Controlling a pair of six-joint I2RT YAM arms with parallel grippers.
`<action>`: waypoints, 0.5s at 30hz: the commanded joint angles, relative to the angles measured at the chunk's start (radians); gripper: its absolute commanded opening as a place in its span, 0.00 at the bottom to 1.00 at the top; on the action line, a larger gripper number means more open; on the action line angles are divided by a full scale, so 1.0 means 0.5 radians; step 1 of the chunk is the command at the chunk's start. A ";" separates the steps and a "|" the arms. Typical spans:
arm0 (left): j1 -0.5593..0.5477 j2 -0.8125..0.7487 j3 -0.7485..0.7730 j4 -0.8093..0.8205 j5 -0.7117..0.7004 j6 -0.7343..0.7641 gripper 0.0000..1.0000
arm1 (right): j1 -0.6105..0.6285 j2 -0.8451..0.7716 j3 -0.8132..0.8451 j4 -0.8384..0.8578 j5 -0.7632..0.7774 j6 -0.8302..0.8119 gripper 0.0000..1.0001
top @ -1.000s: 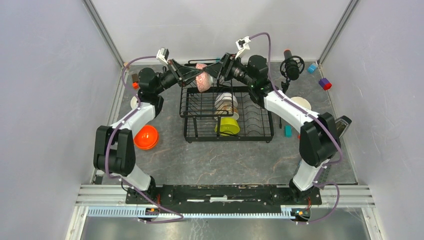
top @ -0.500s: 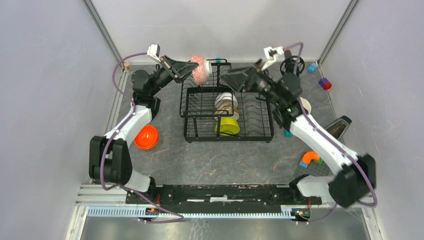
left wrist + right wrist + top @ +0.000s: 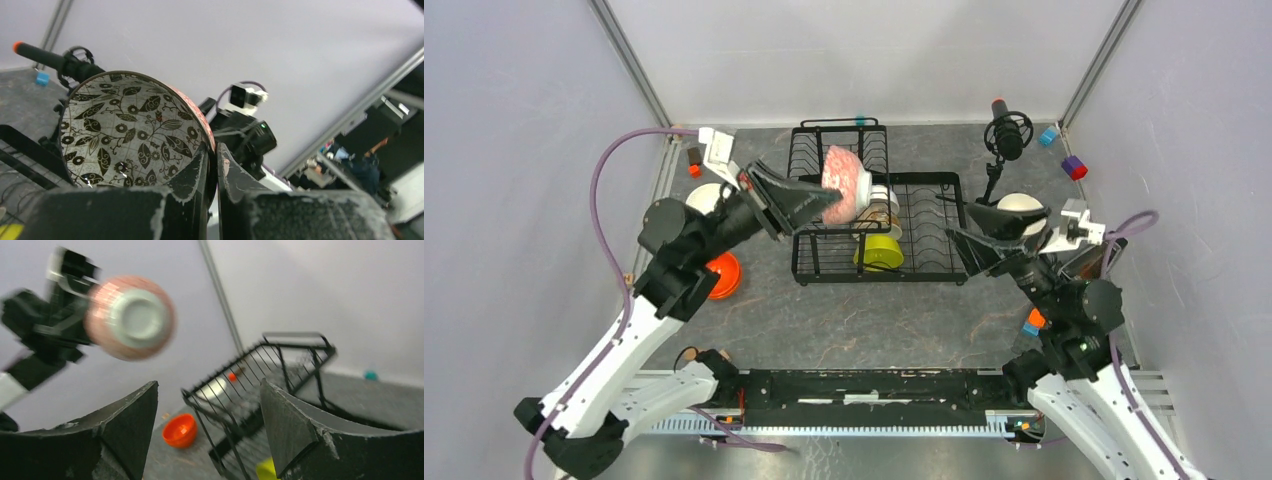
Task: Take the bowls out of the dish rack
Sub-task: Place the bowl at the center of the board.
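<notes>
— While both arms reach over the table, what lies nearest?

— An orange bowl (image 3: pixel 721 275) on the table, left of the dish rack (image 3: pixel 929 262). A lime green bowl (image 3: pixel 879 252) sits in the rack's lower tray.

— The grippers?

— The right gripper (image 3: pixel 959 222), at the rack's right end, is spread wide and empty. The left gripper (image 3: pixel 824 205) pinches the rim of the pink-speckled bowl (image 3: pixel 846 180), held in the air over the rack. The microphone (image 3: pixel 1007 130) stands farthest back.
</notes>
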State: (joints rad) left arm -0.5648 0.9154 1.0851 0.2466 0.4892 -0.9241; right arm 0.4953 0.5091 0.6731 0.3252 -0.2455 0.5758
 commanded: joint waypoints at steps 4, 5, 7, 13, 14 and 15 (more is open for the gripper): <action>-0.775 -0.028 0.197 -0.924 -0.839 0.926 0.02 | -0.002 -0.427 -0.111 -0.930 0.472 -0.399 0.80; -0.888 -0.013 0.203 -1.001 -0.988 0.972 0.02 | 0.004 -0.443 -0.075 -1.098 0.512 -0.432 0.80; -1.185 0.041 0.177 -1.083 -1.261 1.064 0.02 | 0.023 -0.491 -0.071 -1.313 0.564 -0.453 0.80; -1.924 0.278 0.207 -1.292 -2.012 1.323 0.02 | 0.027 -0.674 -0.171 -1.607 0.726 -0.537 0.81; -1.974 0.312 0.218 -1.321 -2.061 1.346 0.02 | 0.027 -0.698 -0.190 -1.640 0.766 -0.545 0.81; -2.037 0.342 0.218 -1.366 -2.133 1.380 0.02 | 0.027 -0.716 -0.202 -1.667 0.780 -0.548 0.81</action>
State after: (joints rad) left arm -1.4868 1.0695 1.1469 -0.3893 -0.3050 -0.3859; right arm 0.5041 0.1898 0.5934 -0.3840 0.0475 0.3519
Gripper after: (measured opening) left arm 0.137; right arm 0.811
